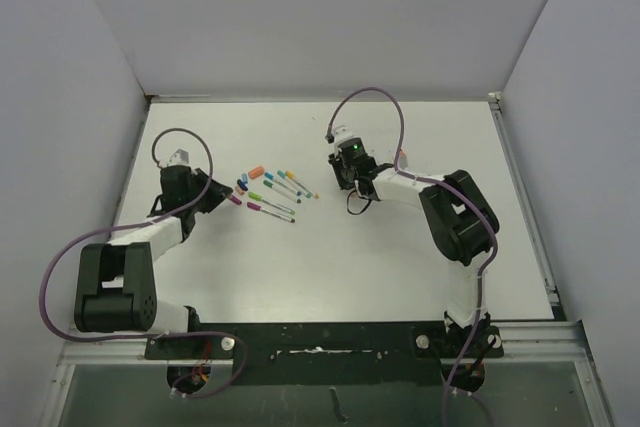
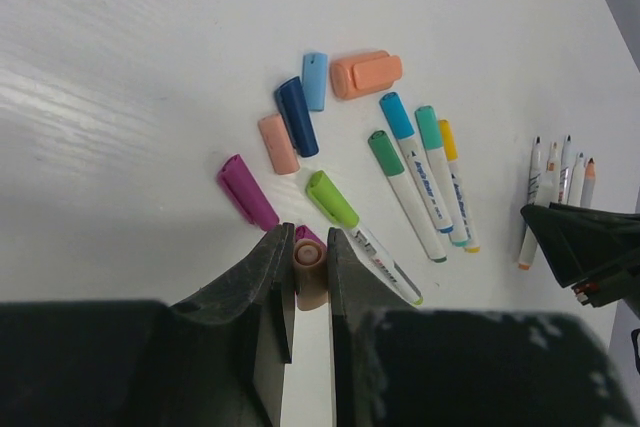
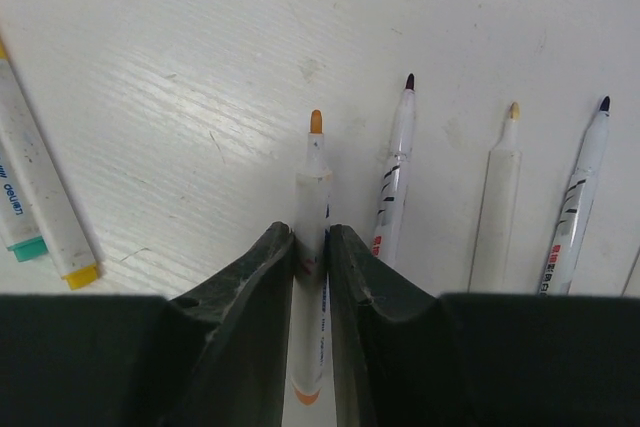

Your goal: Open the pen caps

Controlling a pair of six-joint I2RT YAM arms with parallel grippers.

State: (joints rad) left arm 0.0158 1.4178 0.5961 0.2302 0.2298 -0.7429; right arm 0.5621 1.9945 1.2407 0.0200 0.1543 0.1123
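In the left wrist view my left gripper is shut on a peach pen cap just above the table. Loose pen caps lie ahead of it: magenta, peach, dark blue, light blue and a fat orange one. Several pens keep their caps on, among them lime, green and blue. My right gripper is opening around an uncapped white pen with an orange tip. From above, the left gripper is at the left of the pen cluster and the right gripper at its right.
Four more uncapped pens lie side by side to the right of the orange-tipped pen. Ends of capped pens show at the left of the right wrist view. White walls enclose the white table.
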